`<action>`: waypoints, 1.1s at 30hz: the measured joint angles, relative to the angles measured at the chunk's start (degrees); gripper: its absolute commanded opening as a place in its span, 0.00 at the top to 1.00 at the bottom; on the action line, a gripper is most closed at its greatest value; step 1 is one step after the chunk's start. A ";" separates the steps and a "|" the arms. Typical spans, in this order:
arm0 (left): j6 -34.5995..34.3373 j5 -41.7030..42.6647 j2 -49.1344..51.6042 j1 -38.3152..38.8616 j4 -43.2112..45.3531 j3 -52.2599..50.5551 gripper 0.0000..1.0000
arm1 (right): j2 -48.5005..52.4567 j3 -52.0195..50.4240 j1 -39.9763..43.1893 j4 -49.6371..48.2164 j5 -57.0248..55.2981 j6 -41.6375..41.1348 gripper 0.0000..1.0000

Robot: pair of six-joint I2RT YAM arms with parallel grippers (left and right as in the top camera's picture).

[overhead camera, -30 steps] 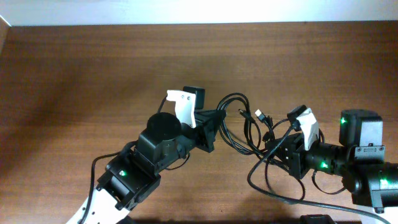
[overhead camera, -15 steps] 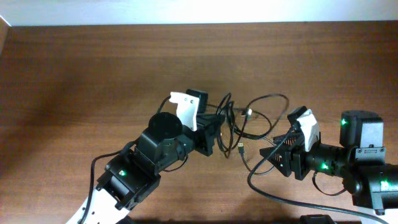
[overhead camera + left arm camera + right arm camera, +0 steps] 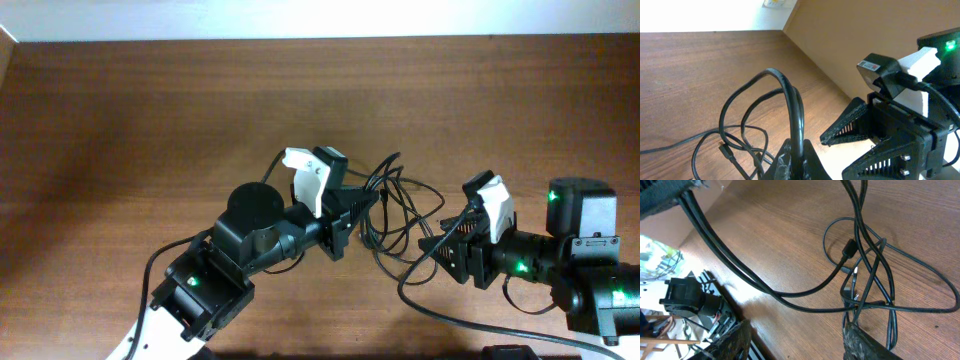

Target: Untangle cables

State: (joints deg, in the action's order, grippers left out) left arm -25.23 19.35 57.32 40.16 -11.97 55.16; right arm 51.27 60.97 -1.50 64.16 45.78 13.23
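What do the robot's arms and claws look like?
The left arm and right arm are chunky black blocks with green lights. The left gripper and right gripper have black ridged triangular fingers and a white plate. They trail thick black wires.

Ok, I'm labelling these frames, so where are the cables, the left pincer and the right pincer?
cables [image 3: 797, 107], left wrist view, on the raised loop.
left pincer [image 3: 796, 152], left wrist view, between the fingertips shut on the loop.
right pincer [image 3: 435, 250], overhead view, between its open fingertips.

Tangled cables [image 3: 380, 180] sit between left gripper [image 3: 362, 206] and right gripper [image 3: 432, 240]
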 measured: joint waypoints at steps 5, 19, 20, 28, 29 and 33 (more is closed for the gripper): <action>0.24 0.00 -2.49 0.00 0.70 0.00 1.00 | 0.00 0.00 0.00 0.00 -1.40 0.04 0.39; 0.85 11.37 -5.57 0.00 12.50 -0.09 1.00 | 8.55 0.00 0.00 -0.85 -5.79 -0.02 0.39; 0.85 11.80 -5.88 0.00 12.48 -0.09 1.00 | 9.60 0.00 0.00 -1.09 -6.99 -0.02 0.39; 4.39 12.20 -13.33 -2.01 10.88 -0.09 1.00 | 12.44 0.00 0.00 -1.90 -13.46 -2.36 0.53; 4.63 12.20 -13.62 -2.82 10.10 -0.09 1.00 | 12.46 0.00 0.00 -2.01 -13.92 -2.51 0.53; 4.74 12.20 -13.81 -6.21 7.43 -0.09 1.00 | 12.46 0.00 0.00 -2.01 -16.57 -3.21 0.53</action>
State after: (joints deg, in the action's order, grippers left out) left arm -20.49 31.55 43.51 33.95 -4.54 55.07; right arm 63.72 60.97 -1.50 62.15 29.21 10.02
